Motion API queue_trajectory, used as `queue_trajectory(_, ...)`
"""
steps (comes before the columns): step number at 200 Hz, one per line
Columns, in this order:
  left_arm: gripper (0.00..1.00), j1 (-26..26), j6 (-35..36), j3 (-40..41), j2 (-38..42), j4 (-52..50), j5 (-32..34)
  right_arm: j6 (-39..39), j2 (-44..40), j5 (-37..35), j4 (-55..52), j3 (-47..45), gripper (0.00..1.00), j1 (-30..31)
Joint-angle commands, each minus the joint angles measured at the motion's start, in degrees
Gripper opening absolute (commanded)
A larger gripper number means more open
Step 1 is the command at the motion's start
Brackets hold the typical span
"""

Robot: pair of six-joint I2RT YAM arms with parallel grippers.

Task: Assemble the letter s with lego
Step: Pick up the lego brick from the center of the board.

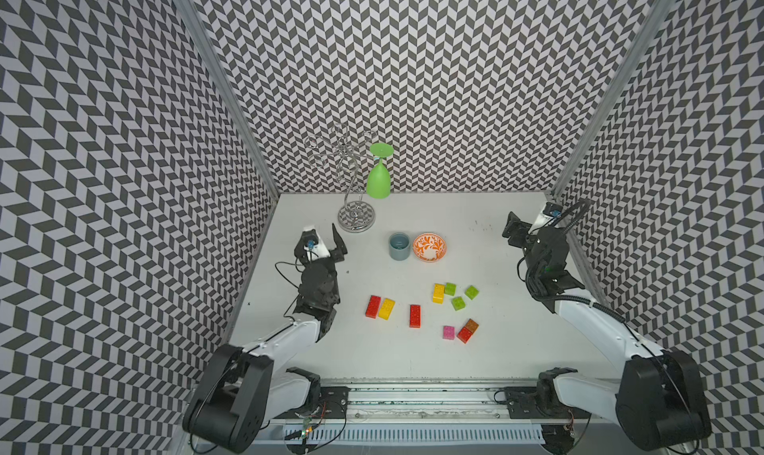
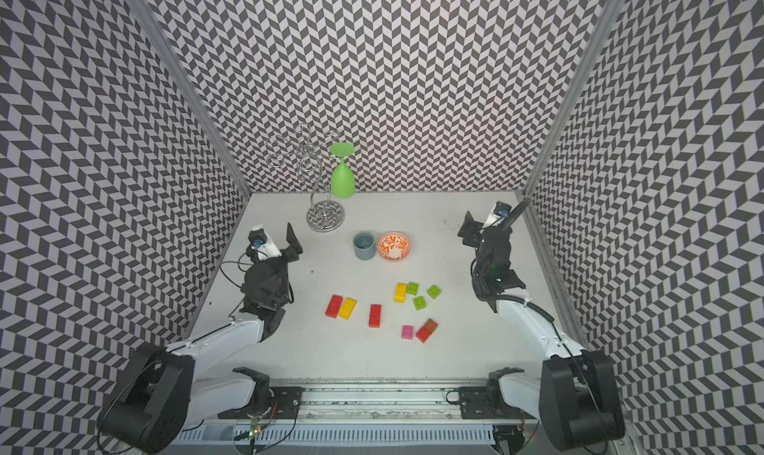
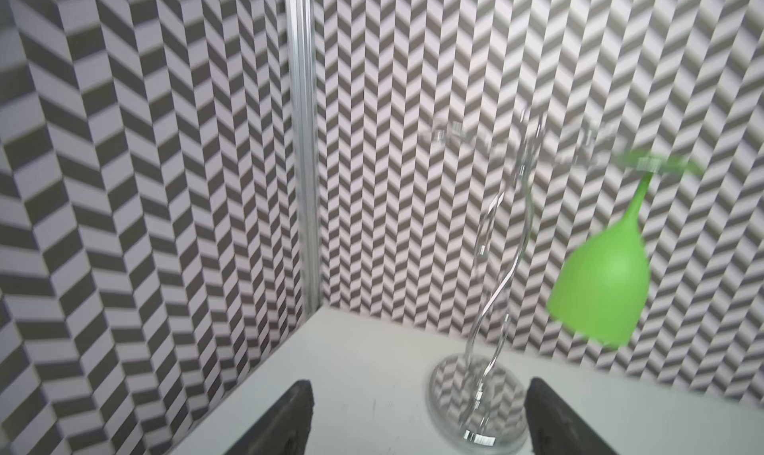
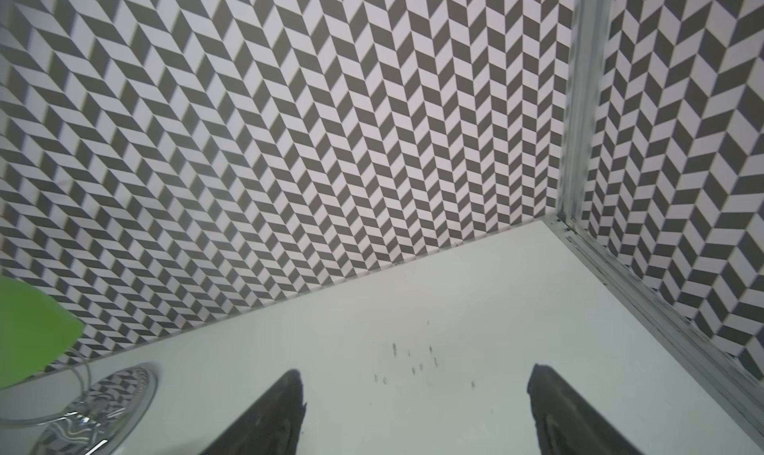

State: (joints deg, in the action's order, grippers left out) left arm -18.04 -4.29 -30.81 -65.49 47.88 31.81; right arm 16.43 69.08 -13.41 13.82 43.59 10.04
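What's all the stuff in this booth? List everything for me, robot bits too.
table: one, white, booth floor
lego bricks: ten; three red, two yellow, three lime green, one pink, one brown; scattered mid-table
cup: one, grey-blue, behind the bricks
bowl: one, orange-patterned, beside the cup
stand: one, chrome wire, at the back
goblet: one, green, hanging upside down on the stand
left gripper: one, black, open, empty
right gripper: one, black, open, empty

In both top views we are looking steeply down from above the near edge of the table [image 1: 372, 358], taking in the whole tabletop. The wrist cameras are sitting low and close, the left facing the far-left corner and the right the far-right one, both catching the green glass [image 3: 599, 283] and the wire stand [image 3: 475, 411].
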Motion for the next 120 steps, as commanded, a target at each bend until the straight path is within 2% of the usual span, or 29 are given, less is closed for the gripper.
queue_trajectory(1, 0.67, -1.2, -12.6, -13.3, 4.0, -32.5, 0.2, 5.2, -0.6, 7.8, -16.4, 5.9, 0.90, 1.5)
queue_trajectory(13, 0.57, -1.8, -13.3, -20.5, 4.9, -43.6, -4.6, 5.7, -0.8, 6.8, -20.7, 8.5, 0.92, 3.1)
queue_trajectory(31, 0.56, -2.9, -12.4, -28.7, 6.3, -58.2, -10.1, 5.5, -2.8, 1.9, -24.7, 11.0, 0.92, 6.3)
queue_trajectory(45, 0.57, -3.9, -11.8, -32.7, 7.6, -68.2, -11.3, 7.3, -6.2, -1.9, -24.4, 10.0, 0.90, 7.5)
queue_trajectory(64, 0.59, -4.4, -12.2, -36.4, 8.0, -79.4, -13.6, 7.9, -9.8, 1.3, -23.8, 8.5, 0.90, 7.6)
queue_trajectory(88, 0.61, -5.9, -15.8, -36.7, 5.7, -88.8, -20.8, 7.0, -8.3, 7.7, -30.0, 11.4, 0.90, 7.5)
queue_trajectory(101, 0.61, -9.2, -18.0, -34.7, 4.0, -90.5, -24.2, 6.3, -7.2, 10.9, -32.7, 12.0, 0.90, 7.6)
queue_trajectory(120, 0.60, -17.4, -24.2, -31.6, 1.5, -90.5, -25.3, 6.1, -6.5, 13.5, -36.6, 11.9, 0.90, 7.6)
